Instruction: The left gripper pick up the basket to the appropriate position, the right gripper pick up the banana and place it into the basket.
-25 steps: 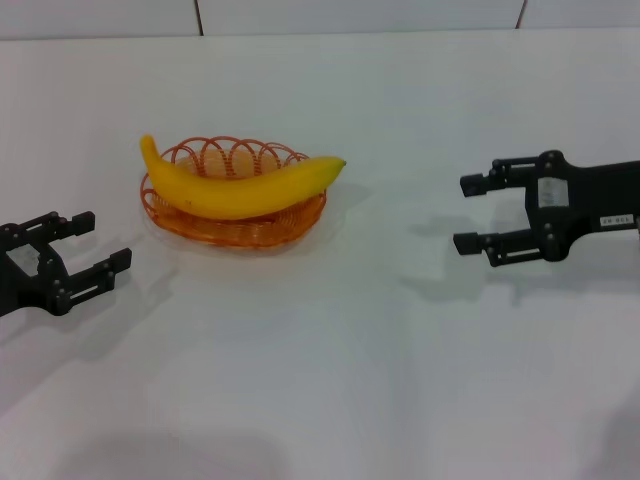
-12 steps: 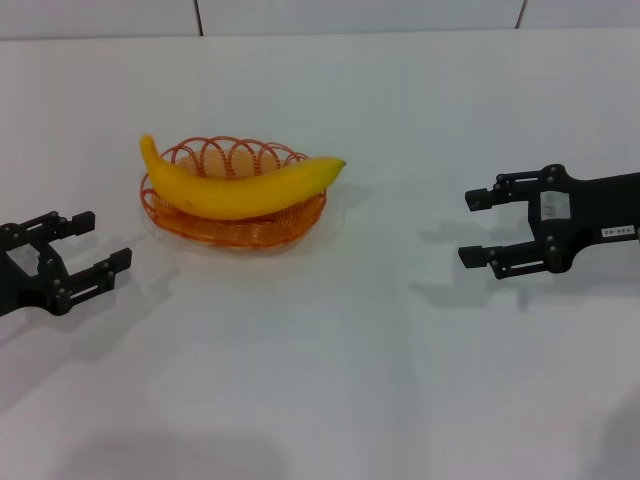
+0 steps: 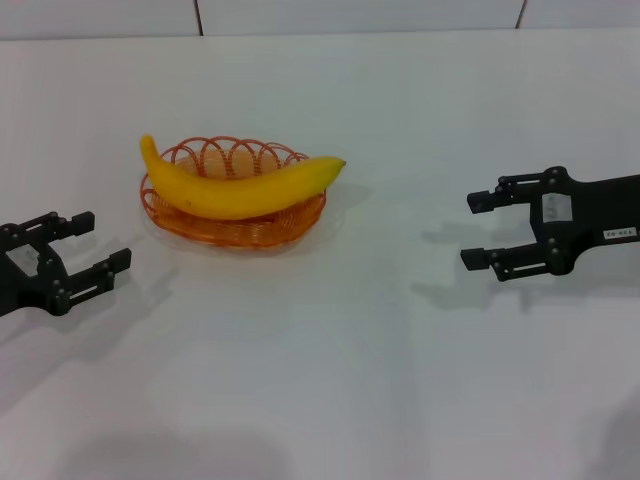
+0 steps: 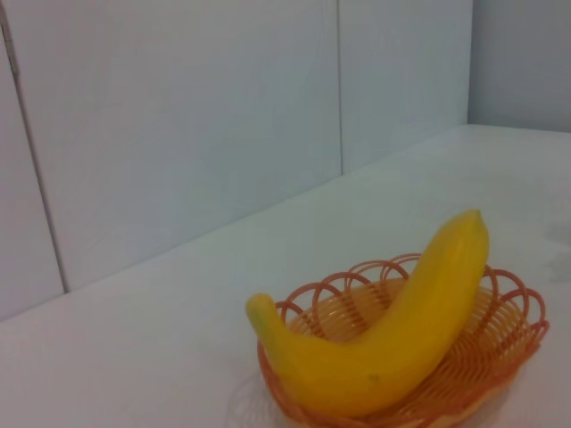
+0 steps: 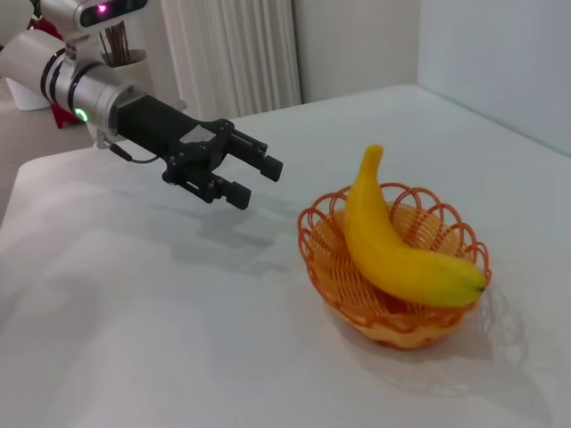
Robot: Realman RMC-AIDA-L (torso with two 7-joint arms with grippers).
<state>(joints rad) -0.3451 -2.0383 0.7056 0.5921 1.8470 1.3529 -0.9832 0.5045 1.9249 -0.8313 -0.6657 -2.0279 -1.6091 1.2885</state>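
The orange wire basket [image 3: 290, 228] stands on the white table, left of centre. The yellow banana [image 3: 235, 187] lies across it, its ends reaching past the rim. Both also show in the left wrist view, basket [image 4: 517, 334] and banana [image 4: 393, 334], and in the right wrist view, basket [image 5: 326, 254] and banana [image 5: 388, 245]. My left gripper [image 3: 98, 246] is open and empty at the left edge, apart from the basket; it also shows in the right wrist view [image 5: 252, 180]. My right gripper [image 3: 479, 230] is open and empty at the right, well clear of the basket.
The white table [image 3: 330, 380] spreads wide around the basket. A white panelled wall [image 3: 350, 15] runs along its far edge. In the right wrist view a curtain [image 5: 236, 53] hangs behind the left arm.
My right gripper has drawn back a little to the right and slightly down, away from the basket. The left gripper, basket and banana have not moved.
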